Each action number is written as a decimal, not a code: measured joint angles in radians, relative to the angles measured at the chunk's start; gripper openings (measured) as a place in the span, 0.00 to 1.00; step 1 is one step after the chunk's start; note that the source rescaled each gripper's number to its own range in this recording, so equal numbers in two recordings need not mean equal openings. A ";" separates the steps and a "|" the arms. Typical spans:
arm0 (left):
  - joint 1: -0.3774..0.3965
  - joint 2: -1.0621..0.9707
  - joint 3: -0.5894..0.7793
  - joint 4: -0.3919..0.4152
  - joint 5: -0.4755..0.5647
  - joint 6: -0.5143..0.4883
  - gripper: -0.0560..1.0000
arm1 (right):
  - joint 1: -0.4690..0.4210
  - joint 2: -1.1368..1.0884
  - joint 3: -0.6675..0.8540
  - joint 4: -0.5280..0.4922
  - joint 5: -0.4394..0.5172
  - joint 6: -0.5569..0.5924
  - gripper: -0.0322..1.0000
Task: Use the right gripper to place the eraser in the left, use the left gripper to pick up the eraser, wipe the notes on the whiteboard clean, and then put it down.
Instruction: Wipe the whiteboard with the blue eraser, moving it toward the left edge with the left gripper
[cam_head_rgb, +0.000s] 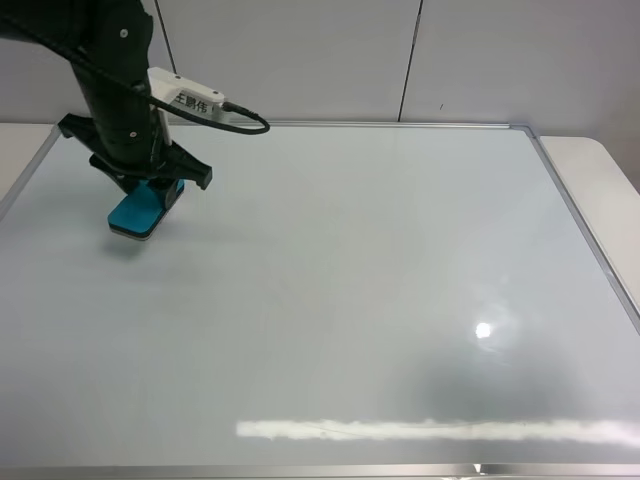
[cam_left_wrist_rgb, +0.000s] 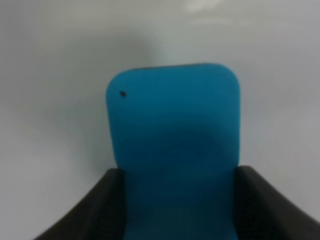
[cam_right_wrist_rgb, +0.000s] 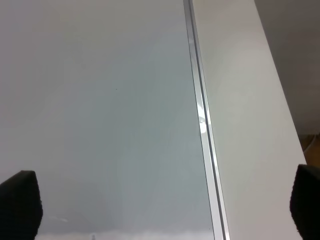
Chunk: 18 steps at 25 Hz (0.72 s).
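Nearest to the high camera, the front part of the whiteboard (cam_head_rgb: 330, 330) is seen as bare glossy white, with a long pale streak of reflected light close to its near frame and a small bright spot towards the right side. No marker drawing can be made out on the board in any view.

In the right wrist view, the right gripper (cam_right_wrist_rgb: 160, 210) is shown only by two dark fingertips (cam_right_wrist_rgb: 20, 202) at the two sides of the picture, so its jaws are spread wide and nothing is held between them. Below them, the silver frame of the board and a strip of the pale surface (cam_right_wrist_rgb: 240, 125) beside it are seen. This gripper is not seen in the high view.

Farther back, at the far left part of the board, the eraser (cam_head_rgb: 145, 207) is found. Its teal top is turned upwards and its thin dark base is held clear of the board. The left gripper (cam_head_rgb: 150, 185) is lowered over its far end, and its jaws are pinching the eraser from both sides, as is seen clearly in the left wrist view. A white labelled box (cam_head_rgb: 187, 97) with a black cable is fixed on this arm.

Behind the board, a pale wall (cam_head_rgb: 470, 55) is seen.
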 joint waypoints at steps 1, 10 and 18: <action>0.008 -0.031 0.046 0.003 -0.022 -0.021 0.05 | 0.000 0.000 0.000 0.000 0.000 0.000 1.00; 0.206 -0.209 0.401 0.003 -0.273 -0.082 0.05 | 0.000 0.000 0.000 0.000 0.000 0.000 1.00; 0.277 -0.215 0.437 -0.113 -0.365 0.110 0.05 | 0.000 0.000 0.000 0.000 0.000 0.000 1.00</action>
